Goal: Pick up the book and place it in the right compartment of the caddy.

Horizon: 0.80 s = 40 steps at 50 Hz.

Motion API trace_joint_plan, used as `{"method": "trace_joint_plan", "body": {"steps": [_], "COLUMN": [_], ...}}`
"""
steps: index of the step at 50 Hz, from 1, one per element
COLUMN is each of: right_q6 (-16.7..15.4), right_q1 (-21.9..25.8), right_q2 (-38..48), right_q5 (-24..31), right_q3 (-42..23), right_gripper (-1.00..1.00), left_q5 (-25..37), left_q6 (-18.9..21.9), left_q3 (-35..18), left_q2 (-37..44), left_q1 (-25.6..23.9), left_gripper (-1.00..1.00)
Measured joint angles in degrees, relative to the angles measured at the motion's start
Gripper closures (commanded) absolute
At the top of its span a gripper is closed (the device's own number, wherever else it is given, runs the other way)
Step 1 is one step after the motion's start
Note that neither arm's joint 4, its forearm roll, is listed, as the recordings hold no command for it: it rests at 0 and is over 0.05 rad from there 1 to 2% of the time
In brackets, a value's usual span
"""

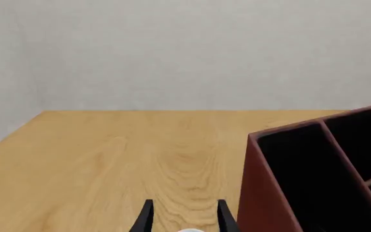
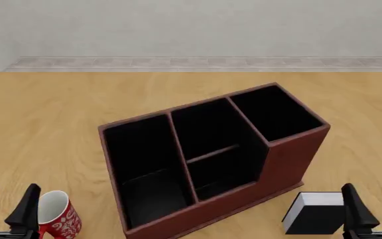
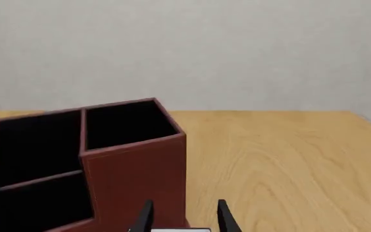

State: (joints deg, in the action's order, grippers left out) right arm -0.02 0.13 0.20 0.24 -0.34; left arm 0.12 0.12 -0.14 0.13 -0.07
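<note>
Right hand (image 2: 371,203) spread open, empty, cut off at frame edge, partly hiding book (image 2: 314,214), left hand (image 2: 8,204) likewise open

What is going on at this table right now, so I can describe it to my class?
Two simulated robot arms sit at a wooden table with a reddish-brown caddy in the middle. A small black book lies on the table near the caddy's taller end, just beside the right gripper, whose jaws are open and hold nothing. The left gripper is also open, next to a red-and-white mug. The right compartment holds nothing visible, so the book has not yet been picked up.
</note>
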Motion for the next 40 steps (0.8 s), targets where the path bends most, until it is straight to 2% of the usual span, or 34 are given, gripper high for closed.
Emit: {"method": "trace_joint_plan", "body": {"steps": [15, 40], "right_q6": [-5.02, -20.47], "right_q1": [0.49, -0.71], "right_q2": [0.01, 7.26], "right_q5": [6.23, 21.75], "right_q3": [-5.24, -20.8], "right_gripper": [-1.0, -1.0], "left_q5": [-0.06, 0.29], "left_q6": [0.21, 0.8], "left_q3": [-0.12, -0.21], "left_q2": [-0.01, -0.07], "left_q1": [0.79, 2.6], "left_gripper": [-1.0, -1.0]}}
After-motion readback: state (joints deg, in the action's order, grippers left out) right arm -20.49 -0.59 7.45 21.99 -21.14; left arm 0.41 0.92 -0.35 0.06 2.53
